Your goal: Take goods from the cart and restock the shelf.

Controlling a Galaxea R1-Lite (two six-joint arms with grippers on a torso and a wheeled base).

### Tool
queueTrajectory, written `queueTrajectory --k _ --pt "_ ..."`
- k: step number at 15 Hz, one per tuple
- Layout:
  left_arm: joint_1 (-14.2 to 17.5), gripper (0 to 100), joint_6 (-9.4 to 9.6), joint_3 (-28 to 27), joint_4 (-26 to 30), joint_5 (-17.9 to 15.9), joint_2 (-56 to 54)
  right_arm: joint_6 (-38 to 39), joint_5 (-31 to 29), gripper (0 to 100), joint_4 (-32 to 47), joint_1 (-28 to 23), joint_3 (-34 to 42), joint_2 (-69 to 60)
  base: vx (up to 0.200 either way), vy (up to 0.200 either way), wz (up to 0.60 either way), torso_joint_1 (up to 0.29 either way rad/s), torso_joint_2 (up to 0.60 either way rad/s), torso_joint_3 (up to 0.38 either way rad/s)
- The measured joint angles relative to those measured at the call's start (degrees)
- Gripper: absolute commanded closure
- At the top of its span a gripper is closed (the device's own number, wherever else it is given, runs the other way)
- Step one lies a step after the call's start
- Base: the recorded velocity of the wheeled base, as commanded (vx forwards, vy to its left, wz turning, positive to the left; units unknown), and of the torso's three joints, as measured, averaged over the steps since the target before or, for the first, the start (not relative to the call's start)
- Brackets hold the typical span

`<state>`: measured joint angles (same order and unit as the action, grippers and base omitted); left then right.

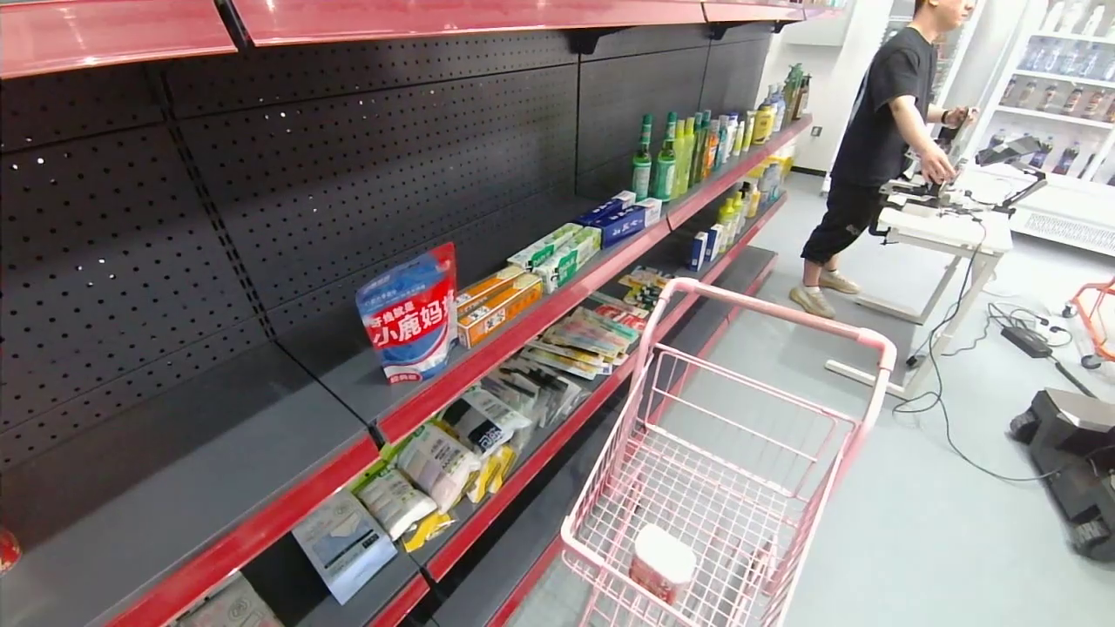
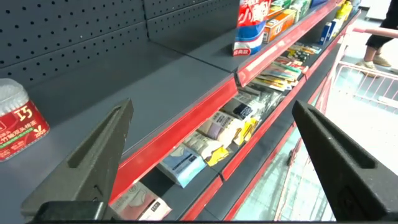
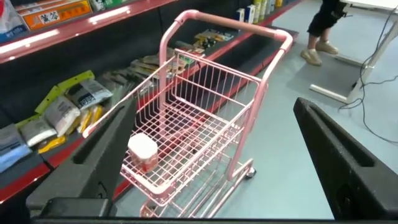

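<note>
You have large white characters on the red band of the blue pouch on the shelf. The orange boxes just beside it carry dark characters, too small to make out. The red tub bears white figures on its label.

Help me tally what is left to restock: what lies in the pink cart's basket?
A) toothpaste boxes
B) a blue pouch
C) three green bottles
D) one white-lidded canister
D: one white-lidded canister sits on the basket floor of the pink cart.
</note>
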<state>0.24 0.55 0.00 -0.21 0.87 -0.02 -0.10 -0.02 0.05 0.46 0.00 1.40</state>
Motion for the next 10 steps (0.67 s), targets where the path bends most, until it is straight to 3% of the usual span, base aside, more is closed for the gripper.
queueTrajectory --k 3,6,10 --pt "0.0 0 0.0 0.0 -0.01 0.0 0.0 -0.23 0.16 0 -0.12 -0.73 -1.4 0.41 0.0 0.0 0.0 0.0 0.0 0.0" --pt "0.0 0 -0.01 0.0 0.02 0.02 0.0 5.07 0.12 0 -0.18 0.41 -11.7 6.14 0.0 0.0 0.0 0.0 0.0 0.0" --pt "0.0 0 -0.01 0.0 0.0 0.0 0.0 5.95 0.45 0 -2.72 1.46 -22.41 32.33 0.0 0.0 0.0 0.0 0.0 0.0"
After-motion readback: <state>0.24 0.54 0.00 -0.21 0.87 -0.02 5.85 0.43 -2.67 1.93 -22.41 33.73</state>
